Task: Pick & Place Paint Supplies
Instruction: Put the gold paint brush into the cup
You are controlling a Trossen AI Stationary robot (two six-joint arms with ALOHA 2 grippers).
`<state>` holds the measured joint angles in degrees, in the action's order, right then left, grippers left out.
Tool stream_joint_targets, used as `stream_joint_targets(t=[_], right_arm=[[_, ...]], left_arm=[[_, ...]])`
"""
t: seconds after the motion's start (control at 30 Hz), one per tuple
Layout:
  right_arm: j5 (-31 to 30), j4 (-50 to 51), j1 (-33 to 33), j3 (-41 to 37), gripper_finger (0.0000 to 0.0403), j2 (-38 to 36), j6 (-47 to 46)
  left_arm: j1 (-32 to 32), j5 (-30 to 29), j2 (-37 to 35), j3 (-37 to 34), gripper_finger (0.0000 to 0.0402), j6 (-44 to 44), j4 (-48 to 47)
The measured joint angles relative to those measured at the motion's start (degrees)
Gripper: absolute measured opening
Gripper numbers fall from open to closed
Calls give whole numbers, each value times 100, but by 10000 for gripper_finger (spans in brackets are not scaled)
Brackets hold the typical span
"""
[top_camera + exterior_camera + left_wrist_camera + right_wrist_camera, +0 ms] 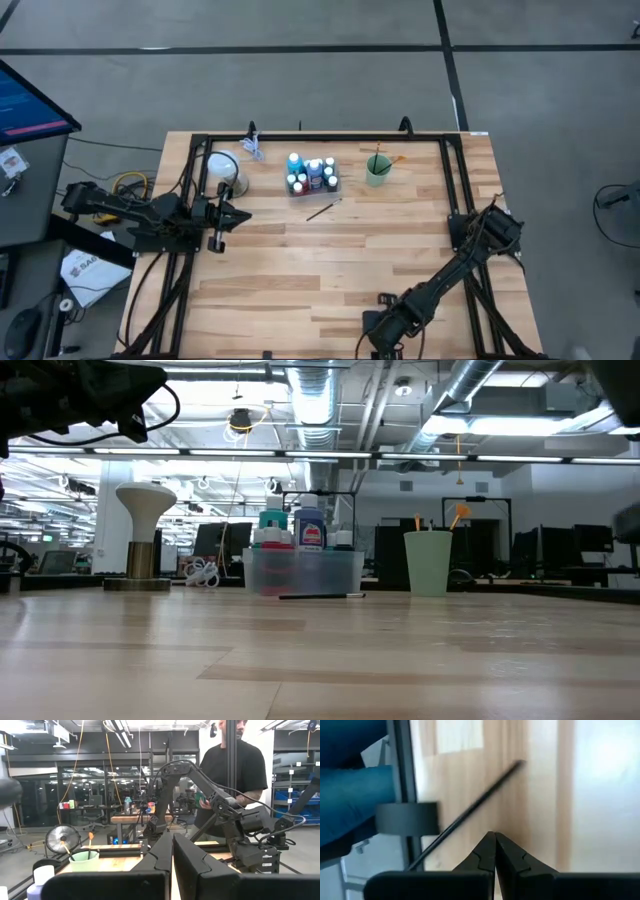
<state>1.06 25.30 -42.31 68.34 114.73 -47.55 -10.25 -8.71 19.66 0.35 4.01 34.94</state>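
A wooden tabletop (300,260) seen from above, with a dark robot arm at each side. Near the far edge, at the middle, sits a clear plastic tray (313,185) packed with small white-capped paint bottles (312,172) in blue, teal and red. From table height the bottles (308,528) stand upright inside the tray (303,572). Just in front of the tray, a thin dark brush (320,211) lies loose on the wood at a slant; it is close to the tray but apart from it. To the tray's right stands a pale green cup (377,170) with brushes, one orange-tipped (459,513), sticking up out of it. To the tray's left is a white mushroom-shaped lamp (222,168).

The left gripper (217,222) is at the tabletop's left edge, raised above the wood, fingers clenched together and holding nothing. The right gripper (384,335) is low near the front edge, well apart from the tray and cup, fingers (485,852) pressed together and empty.

The left wrist view shows a person in a black shirt (235,767) standing beyond the table.
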Motion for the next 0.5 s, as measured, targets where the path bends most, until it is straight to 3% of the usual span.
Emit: stream_joint_targets(t=[0.37,0.5], right_arm=[[-940,737,398,-79,0,-746,85],[-673,101,120,-39,0,-1225,-356]], left_arm=[[-1,0,2,1,2,0,9],[-1,0,33,-1,2,0,22]])
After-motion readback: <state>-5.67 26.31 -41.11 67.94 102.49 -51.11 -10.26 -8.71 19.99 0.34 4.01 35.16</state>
